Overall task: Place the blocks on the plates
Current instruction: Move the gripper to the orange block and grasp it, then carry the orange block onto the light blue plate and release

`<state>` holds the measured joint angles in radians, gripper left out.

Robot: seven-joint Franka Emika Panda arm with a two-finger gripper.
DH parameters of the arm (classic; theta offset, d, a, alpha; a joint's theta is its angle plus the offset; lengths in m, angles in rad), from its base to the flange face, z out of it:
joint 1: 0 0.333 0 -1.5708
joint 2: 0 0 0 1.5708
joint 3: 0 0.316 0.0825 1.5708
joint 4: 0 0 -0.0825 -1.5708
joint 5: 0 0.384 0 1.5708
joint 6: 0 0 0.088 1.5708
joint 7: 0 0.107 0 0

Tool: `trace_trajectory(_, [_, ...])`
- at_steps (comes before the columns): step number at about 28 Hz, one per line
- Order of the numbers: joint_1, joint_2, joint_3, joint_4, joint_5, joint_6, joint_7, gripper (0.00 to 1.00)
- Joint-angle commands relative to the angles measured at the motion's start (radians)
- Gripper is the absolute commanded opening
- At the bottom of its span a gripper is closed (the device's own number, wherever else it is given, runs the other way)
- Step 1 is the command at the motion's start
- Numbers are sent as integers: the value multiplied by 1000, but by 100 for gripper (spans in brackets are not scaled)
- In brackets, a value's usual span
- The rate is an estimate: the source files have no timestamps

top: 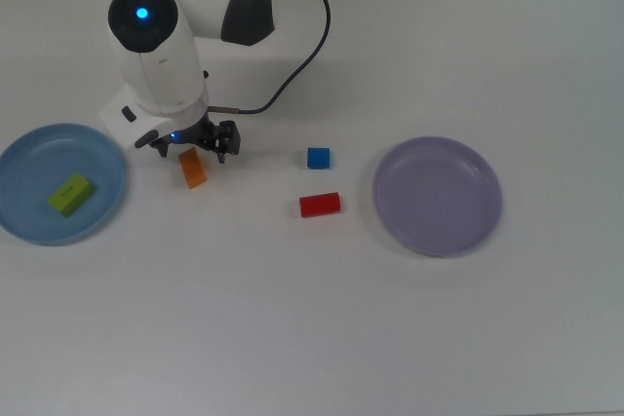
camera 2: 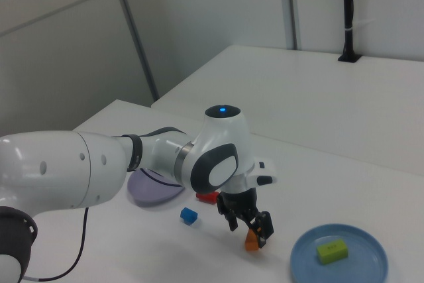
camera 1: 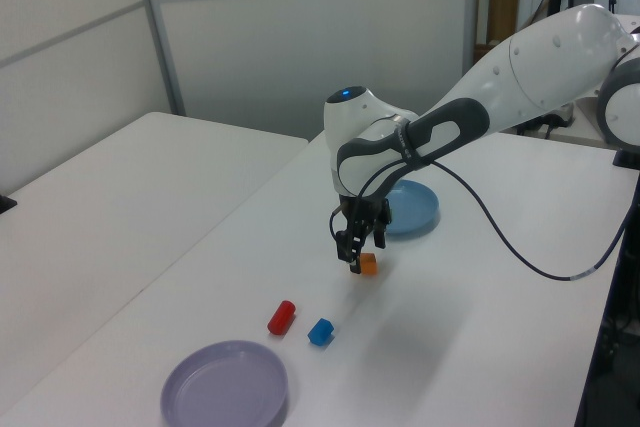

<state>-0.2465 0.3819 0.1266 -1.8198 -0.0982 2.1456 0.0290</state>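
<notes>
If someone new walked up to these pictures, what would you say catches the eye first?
Probably the big white robot arm bent over the table, its gripper open over an orange block that lies there. In the top view, a light blue plate at the far left already holds a green block, while a lavender plate on the right sits bare, with a red block and a blue cube between them.

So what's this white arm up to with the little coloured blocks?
It is sorting blocks onto plates. The open gripper is over the orange block, which lies on the table between the blue plate and the other blocks. The green block already lies on the blue plate. The red block and blue block sit on the table, and the lavender plate has nothing on it.
</notes>
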Motion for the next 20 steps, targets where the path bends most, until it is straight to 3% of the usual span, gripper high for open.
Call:
trace_trajectory(1, [1, 21, -1, 2, -32, 26, 3, 88])
trace_trajectory(4, [4, 51, -1, 16, -44, 65, 3, 86])
trace_trajectory(9, [4, 61, 1, 22, -64, 97, -73, 70])
trace_trajectory(10, [4, 61, -1, 22, -64, 97, -105, 64])
trace_trajectory(12, [4, 61, 1, 23, -61, 94, -191, 34])
trace_trajectory(16, [4, 57, -1, 23, -61, 85, -245, 1])
trace_trajectory(20, [4, 46, -1, 23, -61, 53, -262, 0])
